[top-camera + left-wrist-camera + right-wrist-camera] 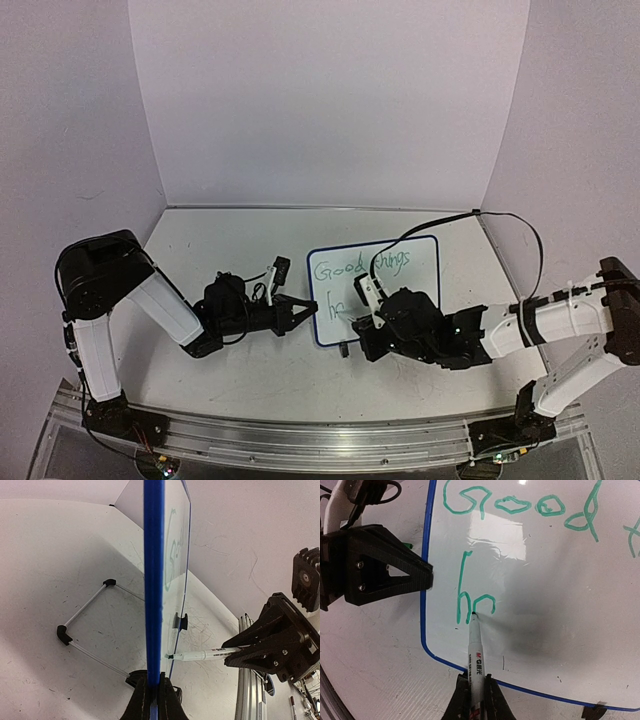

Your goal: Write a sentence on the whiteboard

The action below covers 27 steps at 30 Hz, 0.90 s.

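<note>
White scuffed tabletop (pixel 250 370) under pale walls carries the whiteboard (pixel 420 270), propped near the middle on its wire stand (pixel 85 607). The left gripper (pixel 153 692) is pinched tight on the board's left blue edge, bracing it. The right gripper (pixel 475 690) is pressed together on a marker (pixel 476 650), whose tip touches the board on the second line. Of the sentence (pixel 512 504), "Good" and a second word fill the top line. Below stand only an "h" and the start of the next letter. To do this well, I judge, press lightly (the board could rock back on its stand). Match the letter height above, and work rightward with even gaps so the remaining letters fit before the right edge.
</note>
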Each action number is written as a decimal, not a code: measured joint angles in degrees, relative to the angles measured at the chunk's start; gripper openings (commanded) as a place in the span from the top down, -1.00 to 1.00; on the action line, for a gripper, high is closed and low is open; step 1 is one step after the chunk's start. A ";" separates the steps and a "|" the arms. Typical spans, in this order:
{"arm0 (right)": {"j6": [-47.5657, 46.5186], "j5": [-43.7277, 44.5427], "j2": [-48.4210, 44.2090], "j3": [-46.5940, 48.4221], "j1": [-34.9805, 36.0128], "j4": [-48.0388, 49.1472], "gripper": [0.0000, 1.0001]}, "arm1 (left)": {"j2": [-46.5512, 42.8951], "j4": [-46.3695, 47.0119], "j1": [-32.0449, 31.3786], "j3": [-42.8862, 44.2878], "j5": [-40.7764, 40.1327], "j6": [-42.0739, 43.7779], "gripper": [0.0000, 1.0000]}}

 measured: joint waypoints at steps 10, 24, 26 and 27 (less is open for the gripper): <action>0.18 -0.30 -0.03 -0.57 0.02 -0.66 1.00 | 0.00 -0.07 0.00 0.00 -0.15 0.04 1.00; -0.04 2.34 -0.81 -0.25 -0.03 -1.63 1.00 | -0.02 -0.11 0.00 0.00 -0.36 0.13 1.00; -0.30 2.43 -0.81 -0.05 -0.11 -1.62 1.00 | -0.06 -0.15 0.00 0.00 -0.38 0.14 1.00; -0.38 2.45 -0.81 0.08 -0.21 -1.60 1.00 | -0.12 -0.25 0.00 0.00 -0.40 0.15 1.00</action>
